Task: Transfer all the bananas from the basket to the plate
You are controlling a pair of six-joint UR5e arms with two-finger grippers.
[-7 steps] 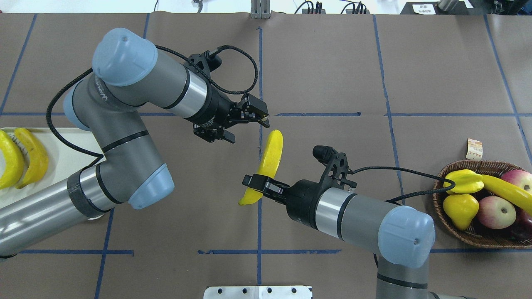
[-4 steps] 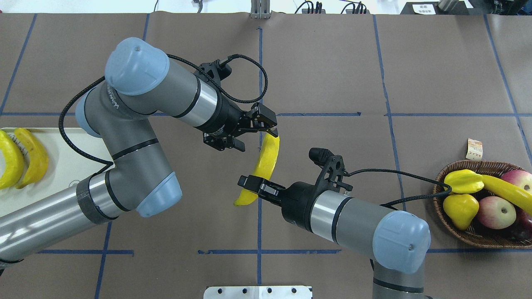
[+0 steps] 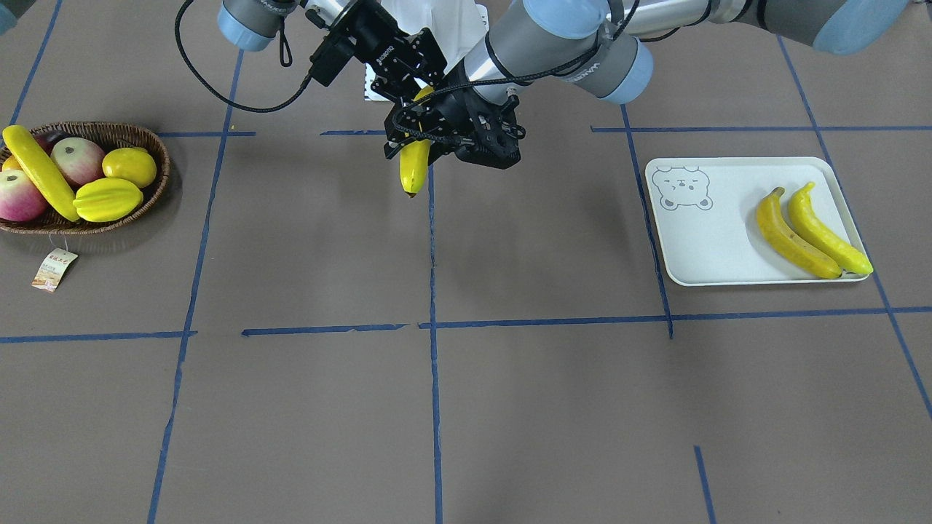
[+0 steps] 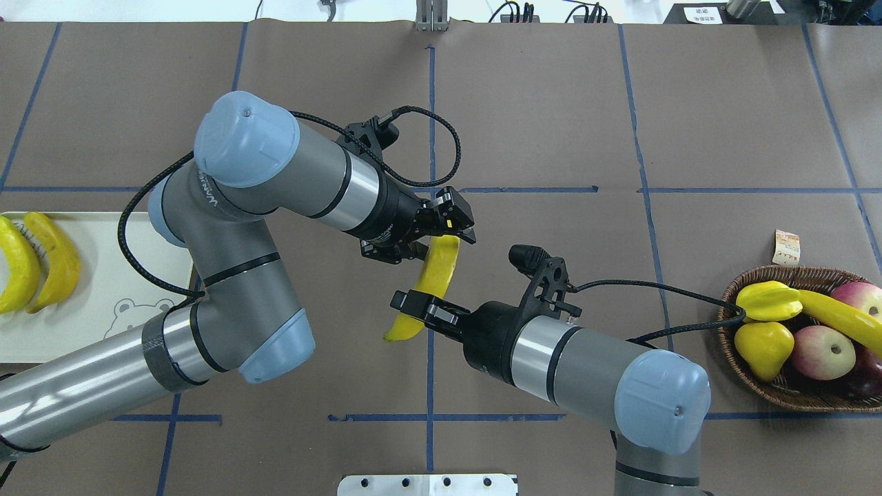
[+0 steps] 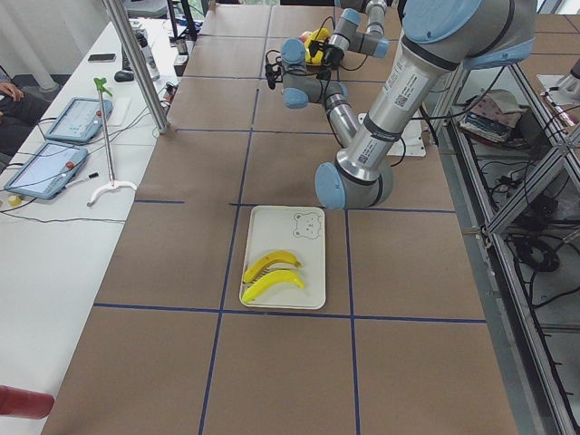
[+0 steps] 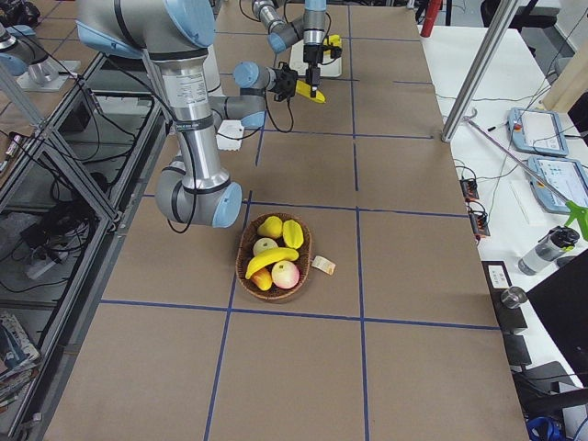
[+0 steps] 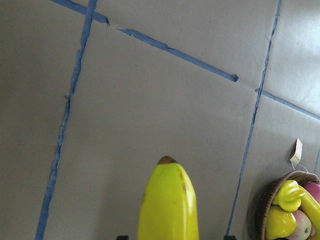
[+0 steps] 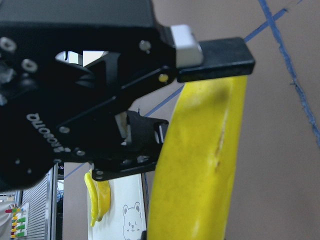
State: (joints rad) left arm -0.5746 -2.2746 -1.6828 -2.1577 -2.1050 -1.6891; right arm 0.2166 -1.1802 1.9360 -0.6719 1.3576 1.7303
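The plate (image 4: pixel 89 275) lies at the left end of the table (image 4: pixel 551 103). On its outer part the pale banana (image 4: pixel 23 265) and the darker banana (image 4: pixel 63 262) rest side by side, close together. The left arm passes above the plate's near corner and reaches to the middle of the table.

There the left gripper (image 4: pixel 451 231) stands around the upper end of the third banana (image 4: pixel 437 272). Its jaws are apart, one on each side. The left wrist view shows a small gap on both sides, so it does not press the fruit. This third banana is in the air, tilted, above the central blue tape line (image 4: pixel 430 427). The right gripper (image 4: pixel 413 311) is clamped on its lower part, and the tip sticks out beyond the fingers.

Well apart, near the table's right edge, stands the basket (image 4: pixel 729 358). In it the fourth banana (image 4: pixel 837 318) lies over an apple (image 4: pixel 823 353), next to a starfruit (image 4: pixel 768 302) and a yellow fruit (image 4: pixel 761 348). A paper tag (image 4: pixel 786 246) lies just beyond the basket.
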